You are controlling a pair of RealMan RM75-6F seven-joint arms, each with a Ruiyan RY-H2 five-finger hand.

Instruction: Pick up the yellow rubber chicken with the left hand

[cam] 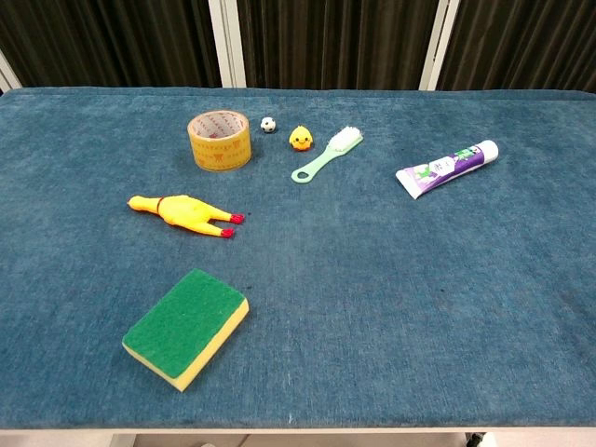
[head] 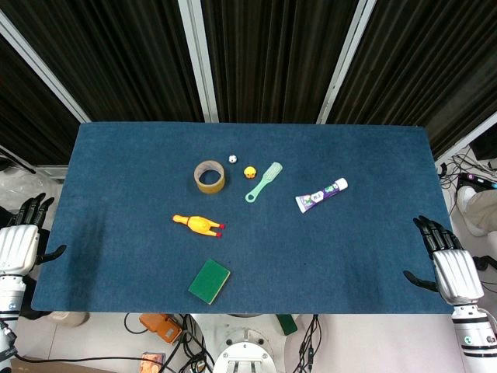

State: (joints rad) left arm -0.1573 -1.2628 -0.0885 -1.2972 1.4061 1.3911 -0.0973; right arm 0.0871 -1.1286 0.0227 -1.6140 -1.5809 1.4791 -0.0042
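The yellow rubber chicken [head: 198,224] [cam: 183,212] lies flat on the blue table, left of centre, its red feet pointing right. My left hand [head: 21,237] hangs off the table's left edge, fingers spread, holding nothing, well to the left of the chicken. At the table's right edge my right hand [head: 446,263] is also spread and empty. Neither hand appears in the chest view.
A tape roll [head: 210,176] [cam: 220,140], a tiny ball [head: 231,159], a small yellow duck [head: 250,172], a green brush [head: 264,182] and a toothpaste tube [head: 321,195] lie behind the chicken. A green-and-yellow sponge [head: 210,280] [cam: 186,327] sits in front of it.
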